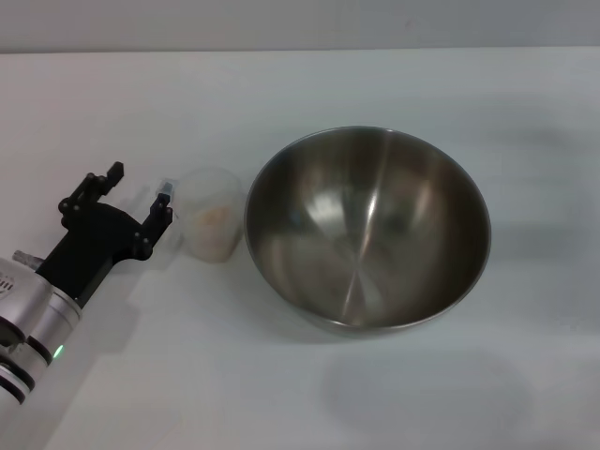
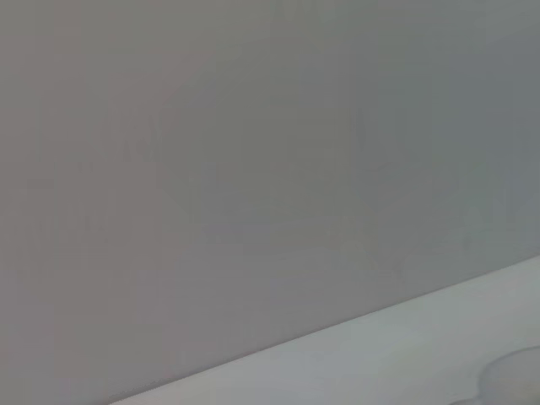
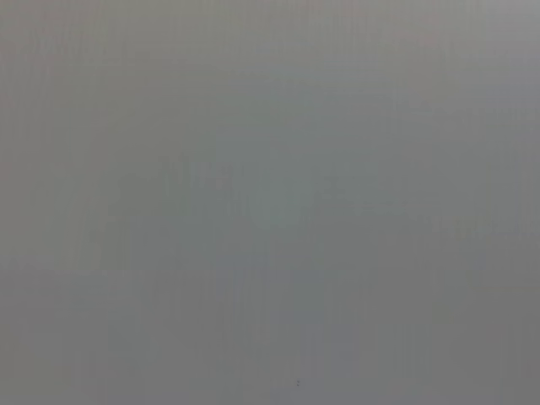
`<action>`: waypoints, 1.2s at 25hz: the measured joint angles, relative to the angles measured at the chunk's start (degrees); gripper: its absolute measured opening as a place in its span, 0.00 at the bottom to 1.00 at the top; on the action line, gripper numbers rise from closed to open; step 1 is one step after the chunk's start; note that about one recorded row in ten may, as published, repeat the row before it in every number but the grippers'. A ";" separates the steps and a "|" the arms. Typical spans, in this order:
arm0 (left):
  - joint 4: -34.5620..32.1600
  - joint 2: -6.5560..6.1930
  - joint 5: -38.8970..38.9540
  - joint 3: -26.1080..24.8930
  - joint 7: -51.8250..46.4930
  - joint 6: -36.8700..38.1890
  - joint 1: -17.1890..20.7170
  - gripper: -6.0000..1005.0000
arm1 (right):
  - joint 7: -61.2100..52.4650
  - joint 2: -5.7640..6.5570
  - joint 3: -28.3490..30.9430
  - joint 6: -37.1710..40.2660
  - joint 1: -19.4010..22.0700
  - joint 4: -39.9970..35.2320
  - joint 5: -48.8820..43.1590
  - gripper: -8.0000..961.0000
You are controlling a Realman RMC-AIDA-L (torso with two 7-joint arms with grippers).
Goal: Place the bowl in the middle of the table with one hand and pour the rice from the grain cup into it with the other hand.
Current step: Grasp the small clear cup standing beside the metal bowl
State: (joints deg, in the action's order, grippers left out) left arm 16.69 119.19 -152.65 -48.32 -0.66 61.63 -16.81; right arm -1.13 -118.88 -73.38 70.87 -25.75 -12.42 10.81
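Observation:
The large steel bowl [image 1: 367,228] stands on the white table [image 1: 281,394], slightly right of the middle, and is empty. The clear grain cup [image 1: 212,223] stands upright just left of the bowl, with pale rice [image 1: 213,217] in it. My left gripper [image 1: 138,189] is open just left of the cup, its nearer finger close beside the cup's wall, and holds nothing. The right gripper is out of view. The left wrist view shows only grey wall, the table edge and a faint rim of the cup [image 2: 515,371].
The table's far edge meets a grey wall [image 1: 300,23] at the back. Bare tabletop lies in front of and to the right of the bowl. The right wrist view shows only plain grey.

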 joint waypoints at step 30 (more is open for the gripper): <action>2.25 -0.01 6.13 1.07 1.65 1.71 -1.59 0.06 | -0.09 -0.02 0.10 0.05 0.01 -0.06 0.00 0.38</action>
State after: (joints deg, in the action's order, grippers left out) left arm 18.94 119.17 -146.51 -47.25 0.99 63.35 -18.40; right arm -1.23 -118.90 -73.28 70.93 -25.75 -12.48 10.81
